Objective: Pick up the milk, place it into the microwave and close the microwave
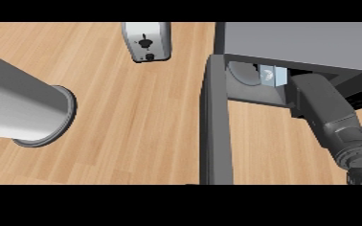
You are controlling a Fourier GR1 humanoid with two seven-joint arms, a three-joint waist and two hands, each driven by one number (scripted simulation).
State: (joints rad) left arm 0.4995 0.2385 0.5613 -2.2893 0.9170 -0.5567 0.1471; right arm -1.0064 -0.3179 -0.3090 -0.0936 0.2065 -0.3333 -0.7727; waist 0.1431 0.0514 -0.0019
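The microwave [290, 40] stands at the upper right with its door [216, 124] swung open towards me. Inside its cavity a pale milk carton [268, 74] stands beside the round turntable [244, 73]. My right hand [314, 93] reaches into the opening from the lower right, just right of the carton. Its far end is hidden under the microwave's top, so whether it touches the carton cannot be told. A grey-white cylinder with a dark-rimmed base stands at the left edge; the left hand is out of sight.
A silver toaster [147, 40] stands at the back of the wooden counter [134, 124], left of the microwave. The open door stands as a long wall between the counter's middle and the right arm.
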